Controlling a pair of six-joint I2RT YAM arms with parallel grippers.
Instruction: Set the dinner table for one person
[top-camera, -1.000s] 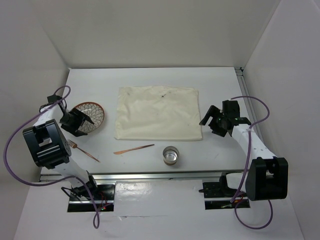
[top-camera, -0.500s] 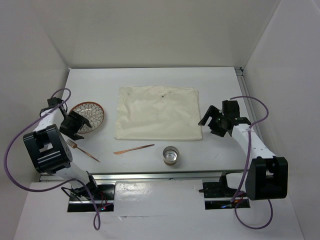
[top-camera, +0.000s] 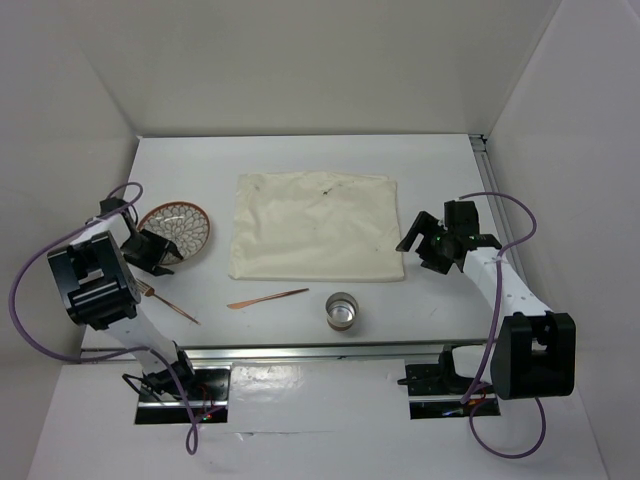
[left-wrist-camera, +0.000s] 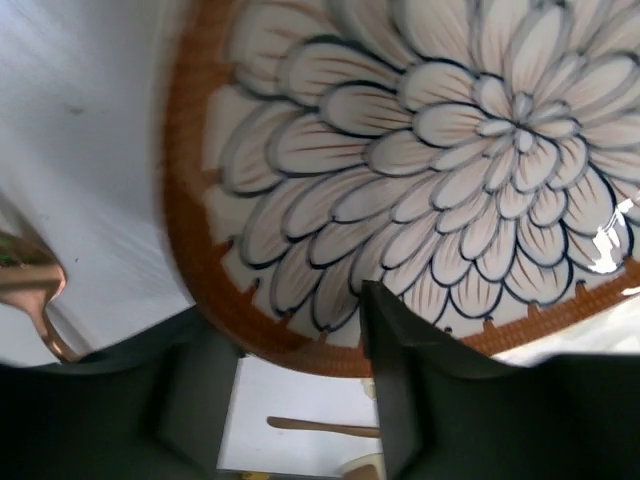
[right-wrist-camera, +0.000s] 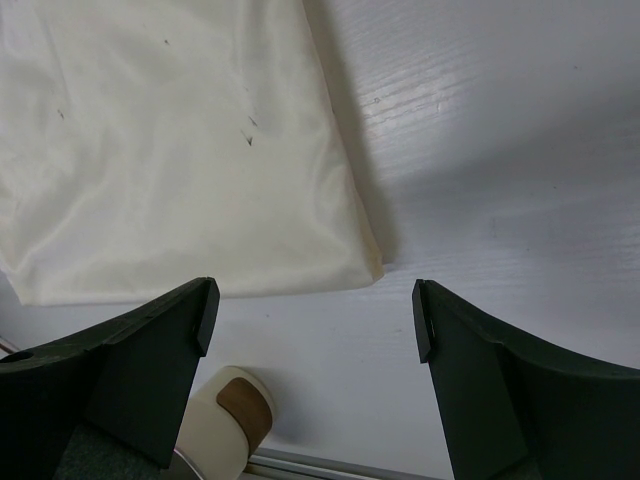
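Observation:
The white dinner table (top-camera: 300, 160) holds a cream placemat (top-camera: 315, 238) in the middle. A round plate with an orange rim and a petal pattern (top-camera: 178, 228) lies at the left and fills the left wrist view (left-wrist-camera: 430, 170). My left gripper (top-camera: 150, 252) is at the plate's near left rim. Its jaws stand apart, one finger (left-wrist-camera: 400, 390) over the plate and the other just outside the rim. My right gripper (top-camera: 425, 245) is open and empty above bare table by the placemat's right corner (right-wrist-camera: 365, 265).
A copper fork (top-camera: 165, 300) lies in front of the plate. A copper utensil (top-camera: 267, 298) and a drinking glass (top-camera: 342, 311) sit in front of the placemat. White walls enclose the table. A metal rail (top-camera: 310, 350) runs along the near edge.
My left gripper has come down a little at the plate's near left rim. The right arm has barely moved.

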